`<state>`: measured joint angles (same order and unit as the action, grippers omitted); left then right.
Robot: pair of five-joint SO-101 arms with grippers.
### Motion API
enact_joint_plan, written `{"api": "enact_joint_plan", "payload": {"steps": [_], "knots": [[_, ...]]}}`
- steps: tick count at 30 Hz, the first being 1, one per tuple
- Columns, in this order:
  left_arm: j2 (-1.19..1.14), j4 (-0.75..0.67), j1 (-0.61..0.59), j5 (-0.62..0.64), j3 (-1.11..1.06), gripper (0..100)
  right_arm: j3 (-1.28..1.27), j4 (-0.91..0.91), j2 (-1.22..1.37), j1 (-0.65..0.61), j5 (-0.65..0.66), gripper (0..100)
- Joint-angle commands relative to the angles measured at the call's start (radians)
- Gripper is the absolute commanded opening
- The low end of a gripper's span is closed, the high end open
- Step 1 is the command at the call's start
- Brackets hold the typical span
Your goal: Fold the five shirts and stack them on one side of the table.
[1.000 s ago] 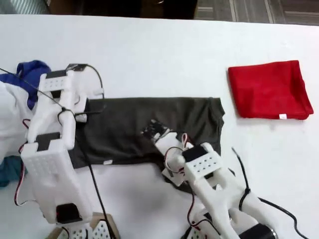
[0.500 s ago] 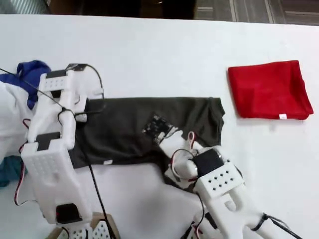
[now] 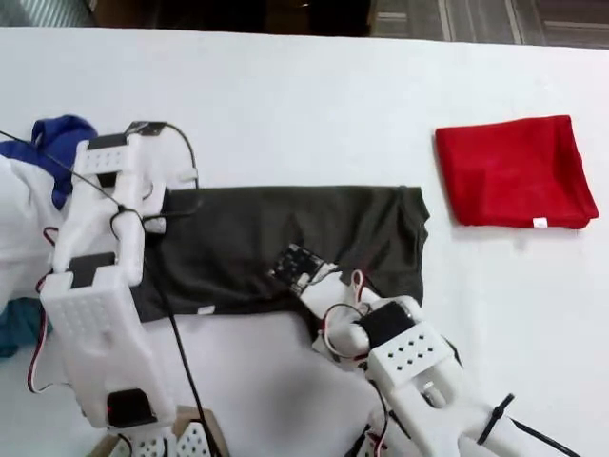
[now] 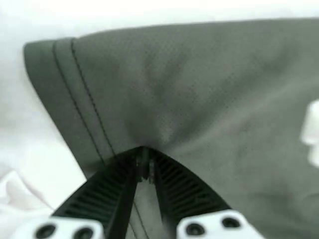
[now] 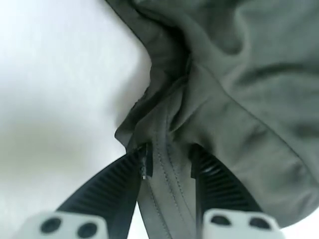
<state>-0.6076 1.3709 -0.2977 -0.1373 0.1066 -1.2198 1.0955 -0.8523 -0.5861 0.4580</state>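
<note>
A dark green shirt lies spread flat across the middle of the table. My left gripper sits at the shirt's left end, and its fingers are shut on the hemmed fabric. At the shirt's near edge, my right gripper has its fingers open over a bunched fold of the hem. Off to the right rests a red shirt, folded into a rectangle.
A heap of unfolded shirts, blue, white and teal, lies at the left edge behind my left arm. Bare white table stretches along the far side and between the green and red shirts.
My right arm has drawn back toward the near edge, its gripper shifting slightly nearer along the shirt's near hem. The left arm and both folded and piled shirts have stayed put.
</note>
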Motion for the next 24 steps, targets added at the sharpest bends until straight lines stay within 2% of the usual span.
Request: {"api": "enact_joint_plan", "payload": {"steps": [1, 8, 10, 12, 22, 24], "knots": [[-0.015, -0.025, -0.012, 0.006, 0.021, 2, 0.0, -0.022, 0.027, -0.004, 0.005, 14.1], [-0.017, -0.025, -0.014, 0.006, 0.021, 2, 0.008, -0.122, 0.259, -0.004, 0.005, 13.6], [-0.017, -0.025, -0.014, 0.006, 0.021, 2, 0.025, -0.125, 0.272, -0.004, 0.003, 10.1], [-0.017, -0.025, -0.014, 0.006, 0.021, 2, 0.043, -0.124, 0.259, -0.002, 0.003, 2.1], [-0.017, -0.025, -0.012, 0.005, 0.021, 2, 0.048, -0.015, -0.016, 0.114, 0.006, 2.1], [-0.017, -0.025, -0.012, 0.005, 0.021, 2, 0.048, 0.015, -0.059, 0.125, 0.052, 2.4]]}}
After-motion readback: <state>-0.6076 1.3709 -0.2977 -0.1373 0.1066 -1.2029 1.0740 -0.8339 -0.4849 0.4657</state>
